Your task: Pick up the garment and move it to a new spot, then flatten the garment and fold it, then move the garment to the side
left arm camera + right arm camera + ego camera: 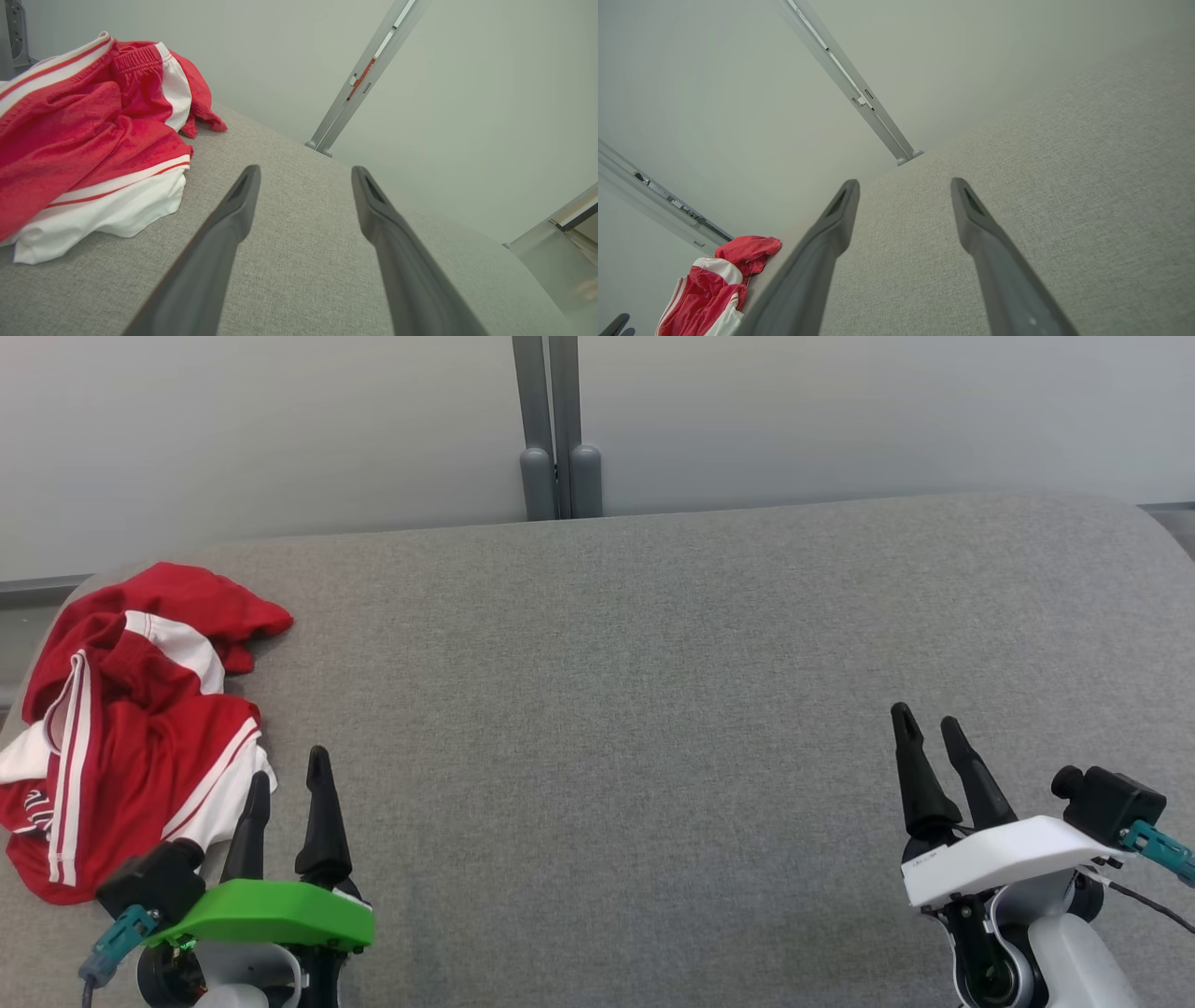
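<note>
A crumpled red garment with white stripes lies bunched at the far left of the grey padded surface. My left gripper stands open just right of the garment's lower white edge, nothing between its fingers. In the left wrist view the garment lies left of that open gripper. Far across the surface at the lower right, my right gripper is open and empty too. The right wrist view shows its gripper over bare fabric, with the garment small at the lower left.
A pale wall with a grey double post runs behind the surface. The surface's rounded corners fall away at the far left and far right. Wide bare fabric stretches between the two grippers.
</note>
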{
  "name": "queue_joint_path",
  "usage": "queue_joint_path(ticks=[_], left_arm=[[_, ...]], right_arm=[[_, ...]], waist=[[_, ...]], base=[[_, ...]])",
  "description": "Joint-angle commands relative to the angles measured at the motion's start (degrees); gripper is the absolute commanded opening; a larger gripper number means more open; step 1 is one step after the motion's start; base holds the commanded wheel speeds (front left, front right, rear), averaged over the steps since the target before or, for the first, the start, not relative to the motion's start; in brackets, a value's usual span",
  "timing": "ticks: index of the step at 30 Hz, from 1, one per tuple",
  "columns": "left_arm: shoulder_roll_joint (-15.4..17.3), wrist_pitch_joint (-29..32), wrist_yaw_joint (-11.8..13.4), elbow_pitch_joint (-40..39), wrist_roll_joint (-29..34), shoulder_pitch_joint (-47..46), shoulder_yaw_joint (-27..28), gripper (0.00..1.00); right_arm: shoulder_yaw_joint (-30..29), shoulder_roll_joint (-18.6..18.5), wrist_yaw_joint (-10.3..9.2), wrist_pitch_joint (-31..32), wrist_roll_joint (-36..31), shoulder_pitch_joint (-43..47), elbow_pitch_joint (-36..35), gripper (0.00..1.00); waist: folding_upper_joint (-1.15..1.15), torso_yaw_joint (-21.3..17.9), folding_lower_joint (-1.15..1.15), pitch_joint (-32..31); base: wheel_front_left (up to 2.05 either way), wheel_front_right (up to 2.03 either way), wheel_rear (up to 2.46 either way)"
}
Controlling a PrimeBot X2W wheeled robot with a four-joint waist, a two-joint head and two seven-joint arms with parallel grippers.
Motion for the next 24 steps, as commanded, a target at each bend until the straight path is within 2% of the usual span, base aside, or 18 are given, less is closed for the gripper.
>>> queue_joint_path(ticks=[1,24], left_arm=[[0.51,-0.58,0.23,-0.45,2.03,-0.37,-0.19,1.00],[0.84,-3.93,0.83,-0.49,14.83,-0.03,-2.97,1.00]], right_arm=[[-0.23,-0.06,0.03,-0.64,-2.21,-1.36,-0.46,1.00],[0.39,0.63,0.04,-3.95,-17.39,-1.99,1.19,1.00]], waist=[[0.00,0.11,0.00,0.01],[0.00,1.22,0.00,-0.16]], base=[[0.00,0.00,0.00],[0.00,0.00,0.00]])
